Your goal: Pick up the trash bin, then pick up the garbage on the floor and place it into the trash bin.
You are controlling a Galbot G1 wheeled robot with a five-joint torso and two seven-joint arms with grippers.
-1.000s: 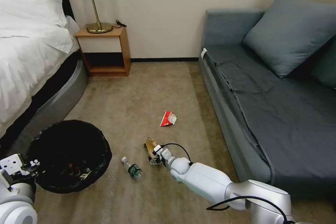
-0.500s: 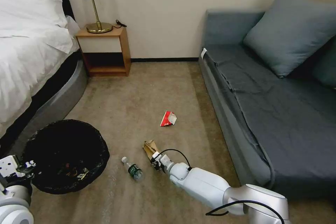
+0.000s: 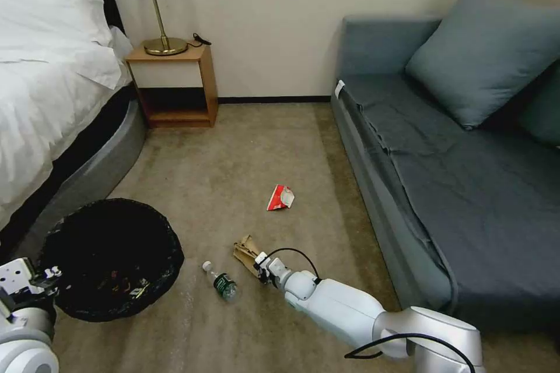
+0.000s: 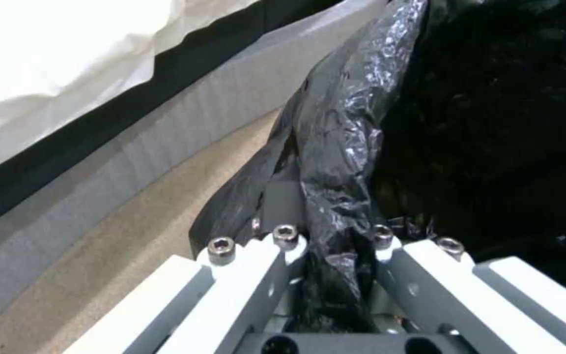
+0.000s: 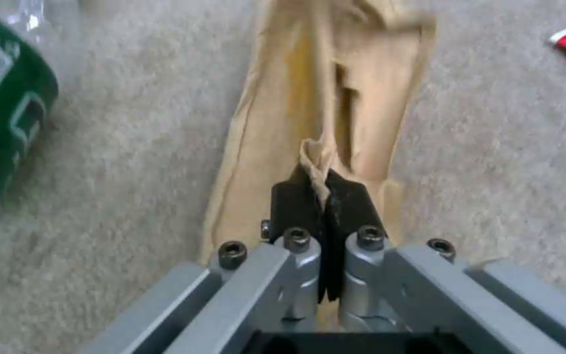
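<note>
Right tool (image 5: 322,196) is pinched tight on the tan paper scrap (image 5: 325,93), down on the carpet between the bottle (image 3: 221,283) and the sofa (image 3: 466,186). Left tool (image 4: 332,246) is clamped on the trash bin (image 3: 111,256) rim (black liner bunched between its fingers), beside the bed (image 3: 52,99). Red-and-white packet (image 3: 280,197) lies farther out.

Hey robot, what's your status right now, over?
Left gripper clamped on trash bin liner rim. Right gripper shut on tan paper scrap, low over carpet. Bottle and red-and-white packet lie apart from it.
</note>
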